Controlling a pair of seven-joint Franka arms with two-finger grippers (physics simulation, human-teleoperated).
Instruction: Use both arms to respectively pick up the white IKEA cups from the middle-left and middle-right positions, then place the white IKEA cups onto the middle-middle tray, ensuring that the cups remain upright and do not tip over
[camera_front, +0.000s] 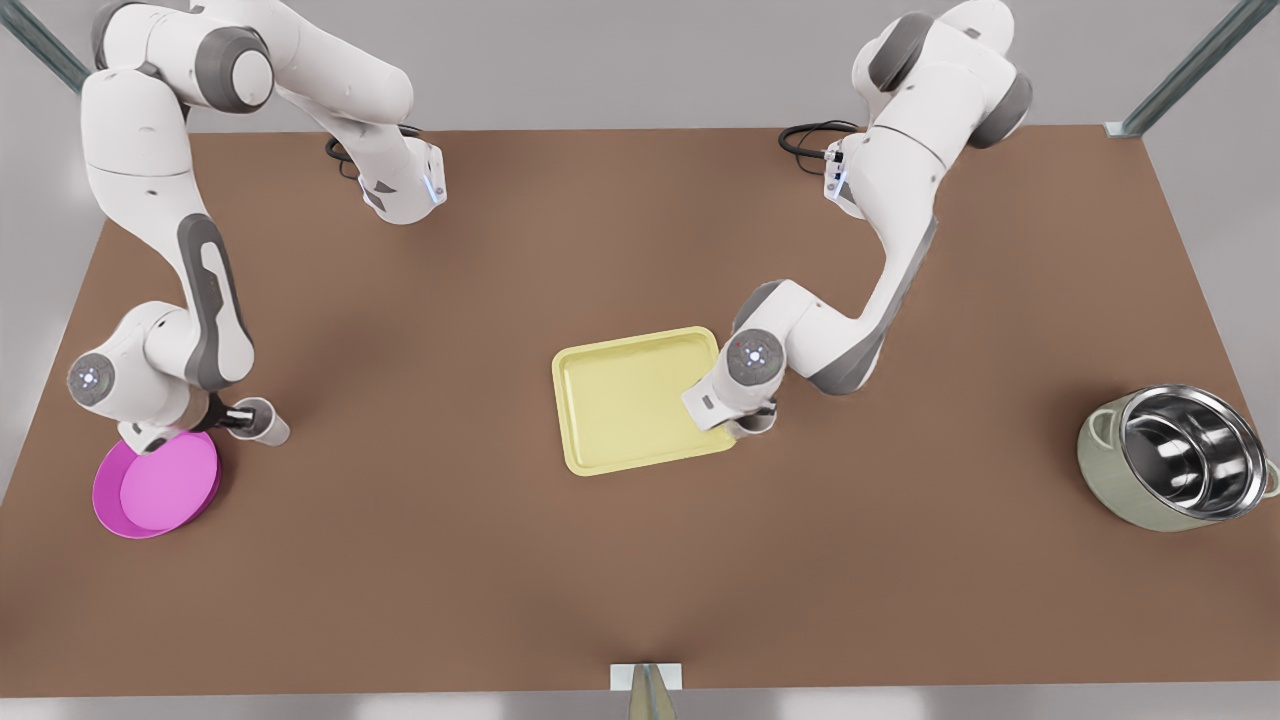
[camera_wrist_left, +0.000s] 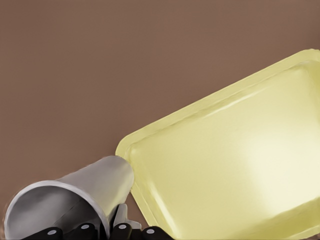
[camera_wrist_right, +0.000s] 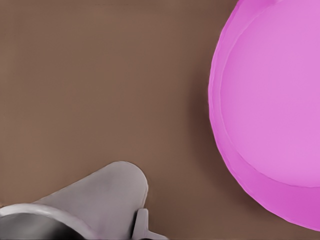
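Right up close in the left wrist view, the left hand (camera_wrist_left: 100, 232) is clamped on one white cup (camera_wrist_left: 75, 197). The cup hangs beside the corner of the yellow tray (camera_wrist_left: 150, 135), at the tray's rim. It looks held by its side so it stays upright. In the front view this hand (camera_front: 757, 412) sits at the tray's edge on the front view's right.

The right hand (camera_front: 235, 418) is clamped on the other white cup (camera_front: 265, 422). This cup is just beside the pink dish (camera_front: 155, 485), well apart from the tray. I think it must go up first so it clears the dish.

Between that cup and the tray the brown counter (camera_front: 420, 420) is bare. The steel pot (camera_front: 1180, 455) stands far off.
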